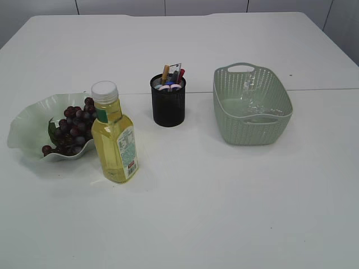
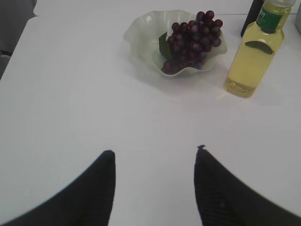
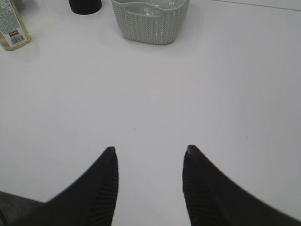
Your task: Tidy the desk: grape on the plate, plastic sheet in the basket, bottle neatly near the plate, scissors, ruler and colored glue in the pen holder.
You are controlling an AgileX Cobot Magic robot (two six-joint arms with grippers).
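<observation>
Already, from where I sit, the desk reads as sorted: the grape (image 1: 73,126) bunch lies heaped in the wavy-rimmed plate (image 1: 25,129), kept there so the loose fruit cannot roll across the table (image 1: 235,213). The bottle (image 1: 114,134) stands upright just beside the plate's right edge, label toward me, which suits the "neatly near" call. Behind it the black pen holder (image 1: 168,103) carries several upright items; I make out handles and coloured tips poking above the rim, but I cannot tell which is the scissors, the ruler or the glue. To the right, well apart from the holder, the basket (image 1: 252,106) holds something clear and glossy on its floor, which I take to be the plastic sheet (image 1: 249,103). My left gripper (image 2: 155,153) hovers over bare table with its jaws spread and nothing between them, the plate and bottle ahead of it. My right gripper (image 3: 149,150) hangs the same way, jaws apart and empty, the basket further off. I judge both arms are parked back to keep clear of the arranged items, and the task looks essentially complete.
</observation>
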